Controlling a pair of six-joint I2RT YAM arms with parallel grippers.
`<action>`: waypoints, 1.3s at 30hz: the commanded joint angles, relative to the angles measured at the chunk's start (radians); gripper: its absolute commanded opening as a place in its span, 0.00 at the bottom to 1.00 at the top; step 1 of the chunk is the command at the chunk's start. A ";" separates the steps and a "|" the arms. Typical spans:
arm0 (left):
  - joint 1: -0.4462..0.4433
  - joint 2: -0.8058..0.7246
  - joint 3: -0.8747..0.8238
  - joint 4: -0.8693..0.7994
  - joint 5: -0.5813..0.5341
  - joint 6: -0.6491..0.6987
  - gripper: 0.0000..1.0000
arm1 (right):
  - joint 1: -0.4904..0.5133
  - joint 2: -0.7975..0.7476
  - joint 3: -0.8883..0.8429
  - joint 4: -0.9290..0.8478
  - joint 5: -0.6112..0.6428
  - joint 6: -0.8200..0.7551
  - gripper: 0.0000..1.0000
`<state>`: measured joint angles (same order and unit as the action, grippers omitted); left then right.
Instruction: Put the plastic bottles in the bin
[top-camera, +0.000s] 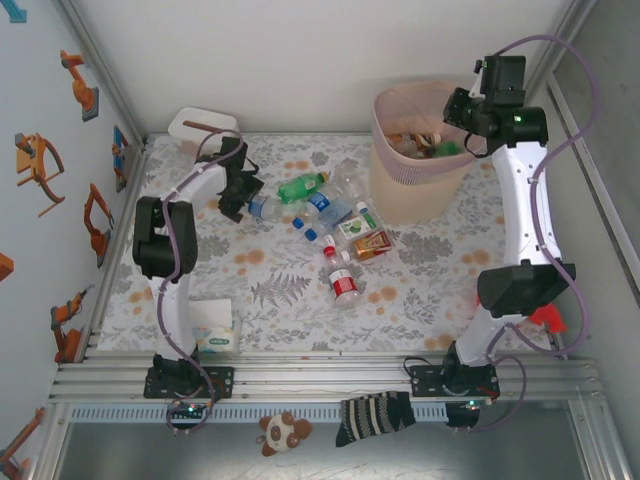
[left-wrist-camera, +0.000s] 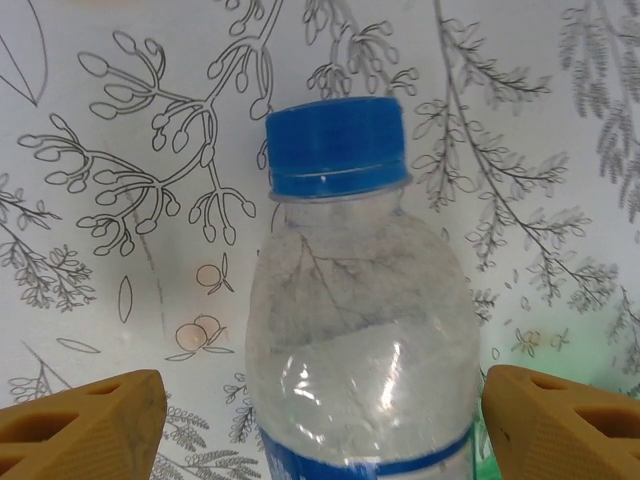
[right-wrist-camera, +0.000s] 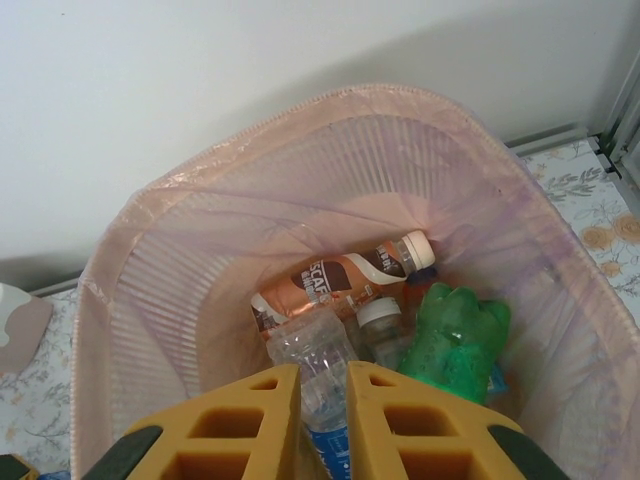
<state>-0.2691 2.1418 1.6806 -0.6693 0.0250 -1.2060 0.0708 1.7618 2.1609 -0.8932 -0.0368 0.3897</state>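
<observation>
Plastic bottles (top-camera: 355, 228) are seen scattered over the middle of the bench (top-camera: 430, 290), roughly nine or ten of them by a rough count, spreading from a green one (top-camera: 300, 187) near twelve o'clock of the cluster down to a red-labelled one (top-camera: 345, 285) at six o'clock. The bin (top-camera: 425, 195) is set at about one o'clock of the bench, well apart from the left arm. Inside it, at least four bottles can be made out from the right wrist: a brown-labelled bottle (right-wrist-camera: 340, 280), a green bottle (right-wrist-camera: 455, 340) and two clear ones, so the task is judged to be partly done, with the larger share left. The right jaws are held above the bin's mouth, nearly closed with only a narrow slit between them, and nothing is gripped. The left jaws are lowered over a clear blue-capped bottle (left-wrist-camera: 360, 350) at nine o'clock of the cluster; they are spread wide, one fingertip (left-wrist-camera: 90, 425) on each side, and no contact with the bottle is shown. That bottle is judged the next to be lifted. A tissue pack (top-camera: 215, 335) at seven o'clock and a white box (top-camera: 200, 125) at eleven o'clock are not part of the job.
</observation>
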 joint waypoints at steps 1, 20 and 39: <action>0.013 0.037 0.023 0.003 0.058 -0.072 0.81 | 0.007 -0.032 -0.016 0.005 -0.013 -0.011 0.19; 0.023 -0.061 -0.083 0.107 0.072 -0.039 0.59 | 0.018 -0.149 -0.220 0.147 -0.182 0.053 0.19; 0.017 -0.426 -0.359 0.671 0.309 0.259 0.49 | 0.193 -0.211 -0.381 0.330 -0.439 -0.068 0.20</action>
<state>-0.2539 1.7676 1.3590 -0.1997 0.2134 -1.0409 0.2256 1.5681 1.7901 -0.6090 -0.4053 0.3786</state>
